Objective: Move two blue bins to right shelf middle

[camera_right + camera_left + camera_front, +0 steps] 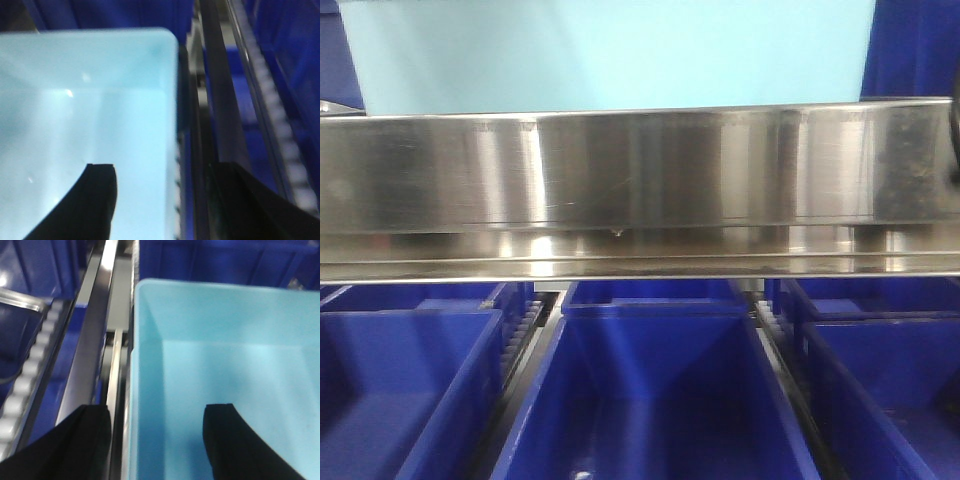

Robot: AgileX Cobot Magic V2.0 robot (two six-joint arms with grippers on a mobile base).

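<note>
Sitting just above and behind the brushed steel front rail (pixel 640 180) of the shelf, the pale blue bin (pixel 610 55) shows only bare, smooth sky-blue walls and floor. That rail hides its base, and its top is cut off. Below the rail, three dark blue bins (pixel 650 400) show plain insides. Blurred, the left gripper (pixel 160 410) and the right gripper (pixel 164 167) stand spread astride the bin's side walls, not pinching.
</note>
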